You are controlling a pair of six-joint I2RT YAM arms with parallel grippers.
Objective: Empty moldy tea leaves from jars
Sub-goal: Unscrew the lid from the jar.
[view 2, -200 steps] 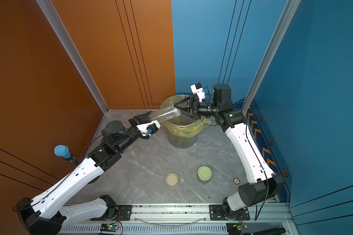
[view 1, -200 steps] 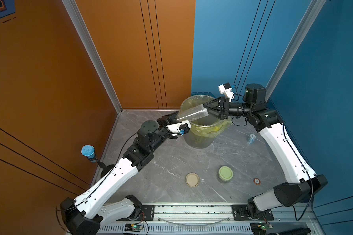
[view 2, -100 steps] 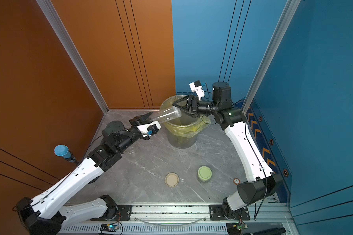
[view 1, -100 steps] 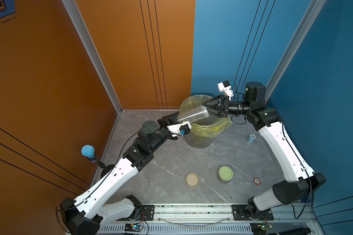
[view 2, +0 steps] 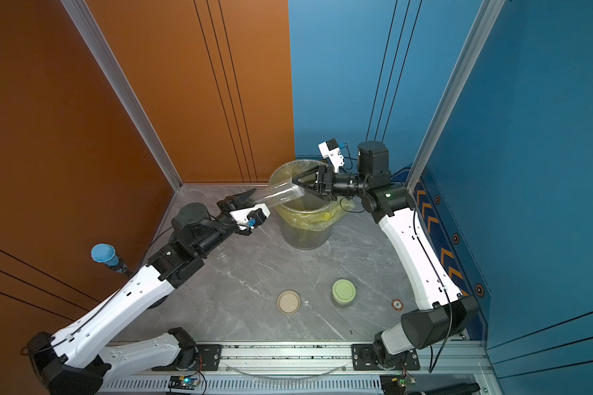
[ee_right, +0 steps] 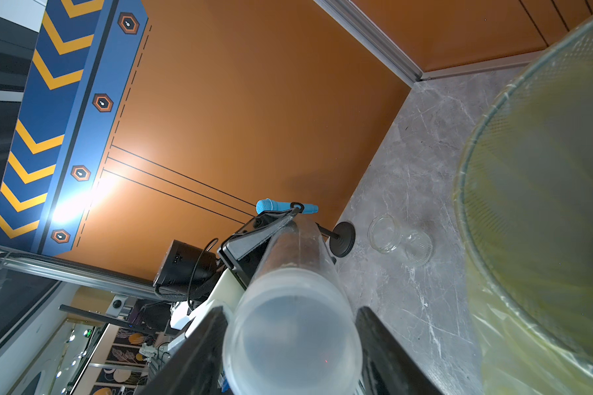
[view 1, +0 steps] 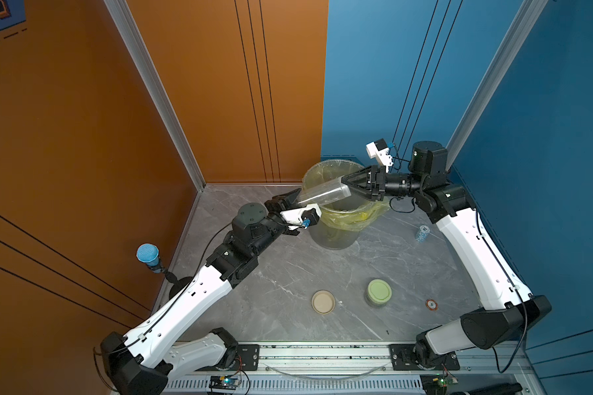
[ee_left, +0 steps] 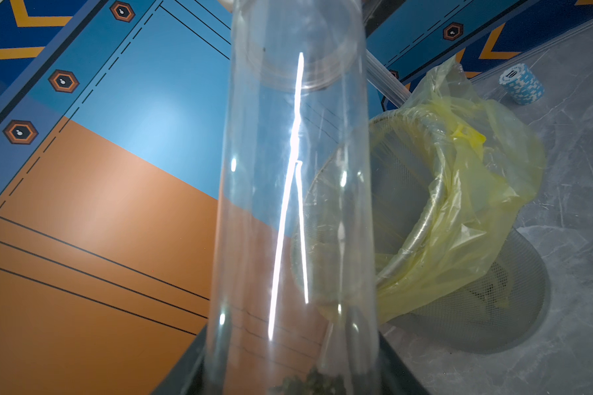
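Obs.: your left pincer (view 1: pixel 289 201) is clenched on the base end of the tall narrow jar (view 1: pixel 322 195). The jar lies nearly level, with its lidded end out over the mesh bin (view 1: pixel 336 237) and its yellow bag (view 1: pixel 355 217). Your right pincer (ee_right: pixel 290 313) has a finger on each side of the translucent lid (ee_right: pixel 291 342) and looks closed on it. Tea leaves (ee_left: pixel 307 383): a small dark heap inside the jar at the base end, by the left fingers; none out yet. Risks, as judged: if you pull or twist the lid off-axis, the smooth clear wall may slip or turn in the left grip. If you release the lid early, it drops into the bag. If you tip before the mouth is well inside the rim, crumbs land on the bench (view 1: pixel 288 277). The green-lidded jar (view 1: pixel 379 292) is not yet opened.
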